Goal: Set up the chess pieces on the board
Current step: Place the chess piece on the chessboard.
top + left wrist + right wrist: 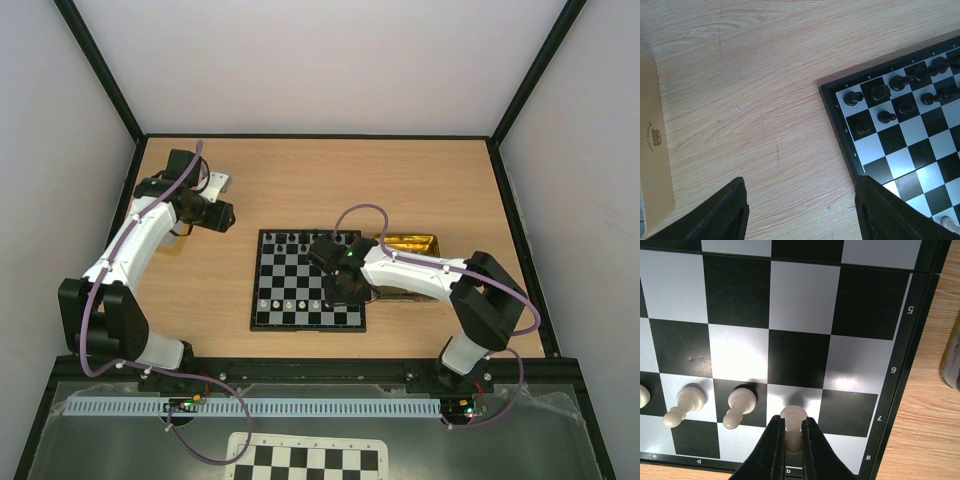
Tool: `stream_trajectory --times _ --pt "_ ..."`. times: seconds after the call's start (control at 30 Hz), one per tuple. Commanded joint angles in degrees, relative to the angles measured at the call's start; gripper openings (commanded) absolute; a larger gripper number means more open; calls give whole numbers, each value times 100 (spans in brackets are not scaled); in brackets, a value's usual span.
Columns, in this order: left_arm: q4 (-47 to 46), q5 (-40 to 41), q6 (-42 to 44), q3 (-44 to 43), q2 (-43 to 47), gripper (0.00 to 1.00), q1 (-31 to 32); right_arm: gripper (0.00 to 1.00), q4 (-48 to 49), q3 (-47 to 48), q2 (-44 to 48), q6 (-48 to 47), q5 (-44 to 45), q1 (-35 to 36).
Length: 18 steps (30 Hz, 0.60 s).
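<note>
White arms, black joints, purple cables

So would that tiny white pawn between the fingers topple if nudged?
Likely: the pawn looks tall and slender, so a knock could tip it. It seems rigid, light plastic, barely wider than the fingers pinching it. Its smooth rounded surface might slip.

The board, square with black and grey-white squares in a black frame, lies flat mid-table. Close to its near edge, 3 cream pawns stand on adjoining squares of 1 row: the left pawn, the middle pawn and the right pawn. The right pawn is in the 2nd column from the right frame, pinched between the right gripper fingers. A 4th cream piece shows further left, cut off.
</note>
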<state>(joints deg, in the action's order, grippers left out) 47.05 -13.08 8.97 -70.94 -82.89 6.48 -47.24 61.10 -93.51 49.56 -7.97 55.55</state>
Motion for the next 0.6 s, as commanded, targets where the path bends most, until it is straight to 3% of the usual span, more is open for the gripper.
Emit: stream_trajectory --times 0.0,0.57 --pt "24 -67 8 62 105 59 28 6 25 -106 -65 80 88 51" --pt "-5 -73 0 124 132 59 29 7 111 -123 -139 52 58 46"
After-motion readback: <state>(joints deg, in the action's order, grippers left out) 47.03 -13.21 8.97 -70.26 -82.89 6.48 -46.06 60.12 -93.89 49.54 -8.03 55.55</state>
